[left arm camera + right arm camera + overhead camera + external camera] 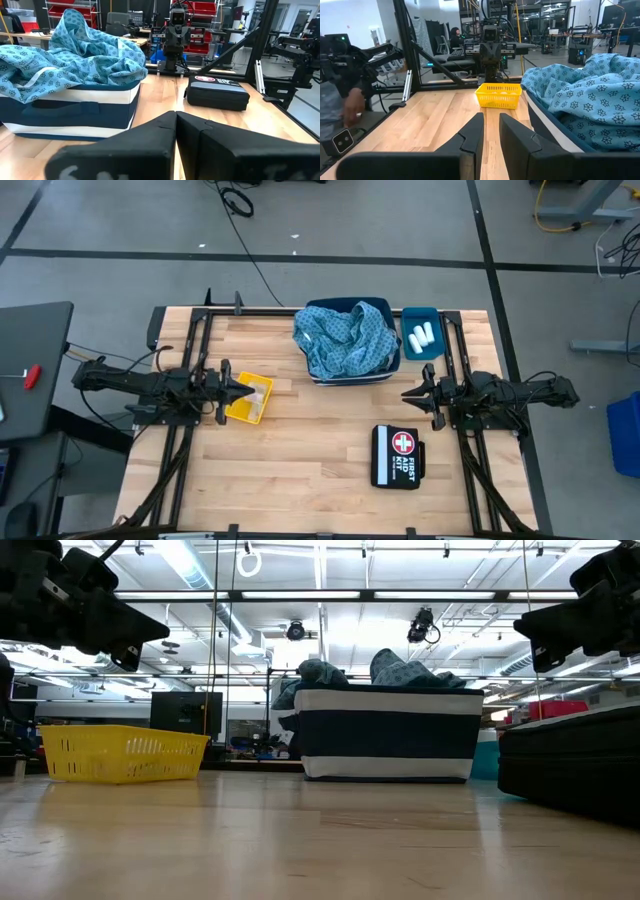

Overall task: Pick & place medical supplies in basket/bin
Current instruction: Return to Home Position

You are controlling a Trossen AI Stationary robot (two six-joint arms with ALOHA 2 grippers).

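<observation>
A light-blue patterned cloth lies heaped in a navy-and-white bin (350,375), spilling over its rim; it also shows in the left wrist view (70,55) and the right wrist view (590,95). A few white rolls (421,335) lie in a small blue tray (420,352) right of the bin. My left gripper (246,390) hovers shut above the left edge of a yellow basket (250,402), well clear of it in the low view (150,635). My right gripper (406,393) hangs in the air right of the bin's near corner, open by a narrow gap (491,127).
A black first aid kit (397,456) lies flat near the table's near right part. Something pale lies in the yellow basket (499,95); what it is cannot be told. Black rails (190,360) run along both table sides. Bare wood lies between the grippers. A person's hand (352,107) shows beyond the table.
</observation>
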